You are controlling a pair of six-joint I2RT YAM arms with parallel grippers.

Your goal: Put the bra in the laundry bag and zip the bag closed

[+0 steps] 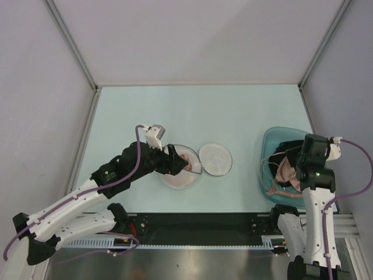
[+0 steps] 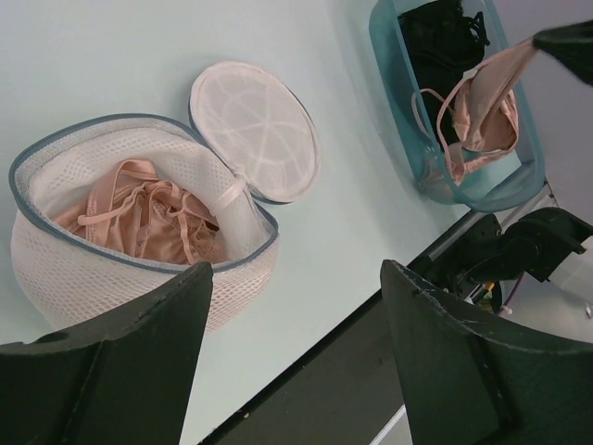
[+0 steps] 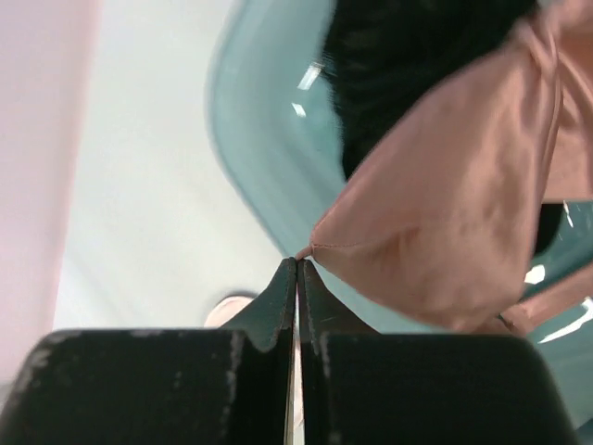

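While the right tool [image 3: 296,267] is pinched shut on the bra [image 3: 435,222] over the basin [image 1: 268,140], right of frame, pickup looks underway. Next: carry it left into the open laundry bag [image 2: 56,269], where the left tool [image 2: 296,278] hangs spread apart.

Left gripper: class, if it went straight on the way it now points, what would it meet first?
Probably the bare table beside the open laundry bag; tabletop shows between the left gripper and its open fingers, though depth is unclear.
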